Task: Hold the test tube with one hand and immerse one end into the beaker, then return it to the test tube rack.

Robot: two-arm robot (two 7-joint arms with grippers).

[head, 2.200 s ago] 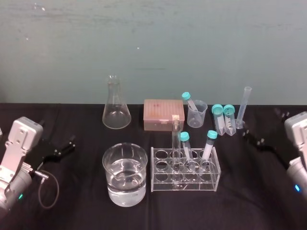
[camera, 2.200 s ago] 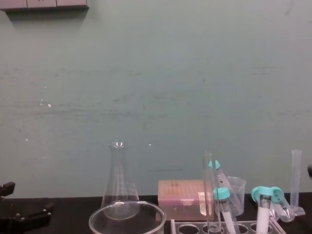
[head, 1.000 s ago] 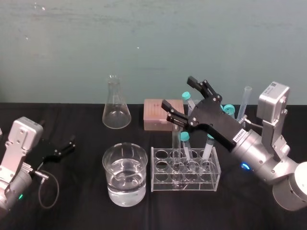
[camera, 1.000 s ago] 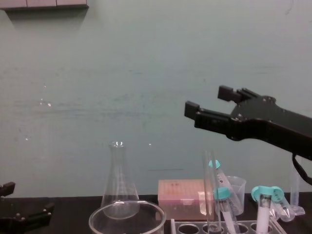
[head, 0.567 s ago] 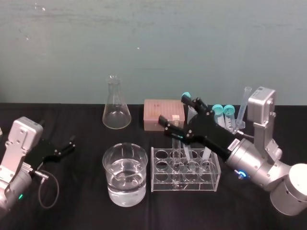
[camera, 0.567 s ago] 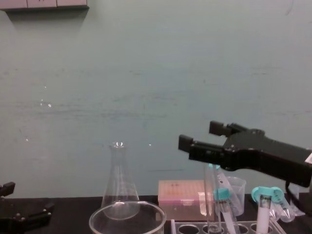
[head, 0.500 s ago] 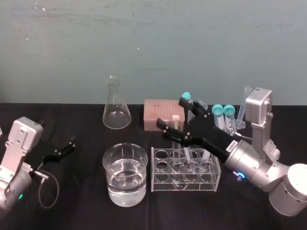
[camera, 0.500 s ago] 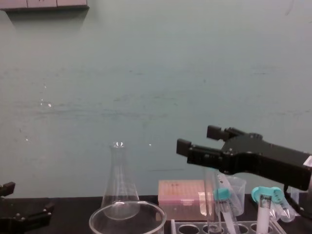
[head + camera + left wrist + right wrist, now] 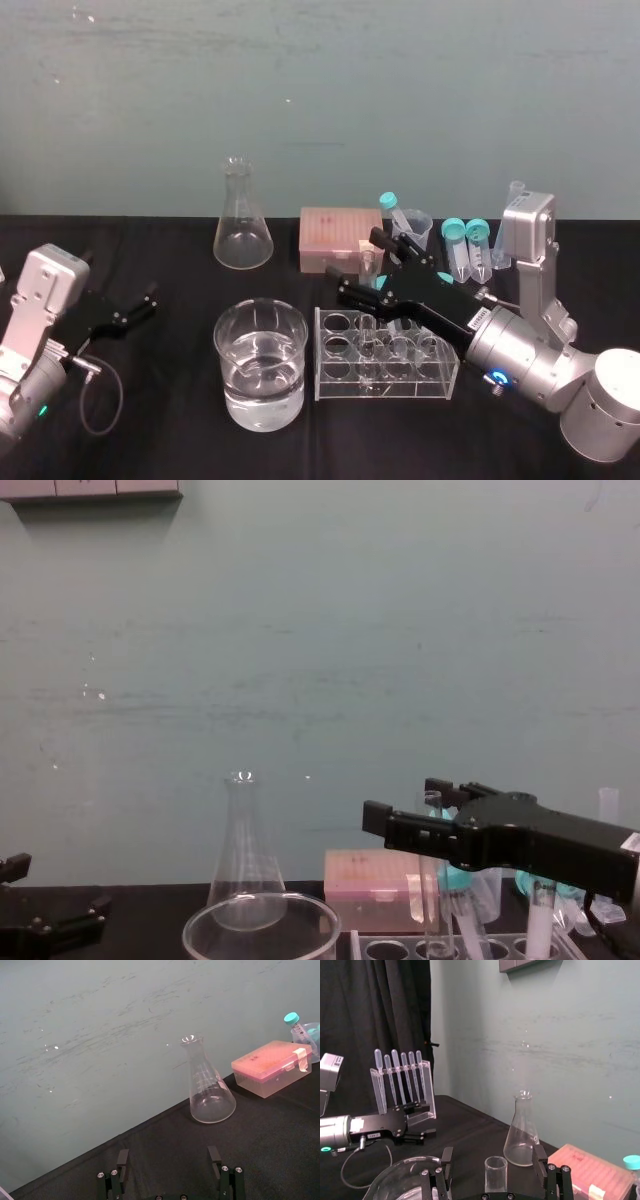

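Presently on the black counter (image 9: pixel 170 425), listed item by item.

- Test tube (image 9: pixel 367 328): upright in the test tube rack (image 9: pixel 335 390), in a hole left of the rack's middle. Open top well above the top plate. Also seen side-on from the chest (image 9: pixel 430 885) and end-on from the right wrist (image 9: pixel 496 1169).
- Right end effector (image 9: pixel 362 265): long, black, on a silver wrist with a glowing blue ring (image 9: pixel 497 380). Reaching in from the right over the rack, level with the tube's upper end (image 9: pixel 405 800). Fingers spread wide, one on each side of the tube's mouth, with a gap showing on both sides in the right wrist view (image 9: pixel 493 1160); nothing gripped.
- Left end effector (image 9: pixel 150 298): low at the counter's left side, well apart from the glassware, fingers spread apart (image 9: pixel 168 1160), nothing between them.
- Beaker (image 9: pixel 222 345): just left of the rack, partly filled with clear liquid, rim also visible from the chest (image 9: pixel 260 920).
- Conical flask (image 9: pixel 242 235): behind the beaker, near the wall.
- Pinkish box (image 9: pixel 335 238): behind the rack, right of the flask.
- Two teal-capped tubes (image 9: pixel 466 250): lying behind the right arm.
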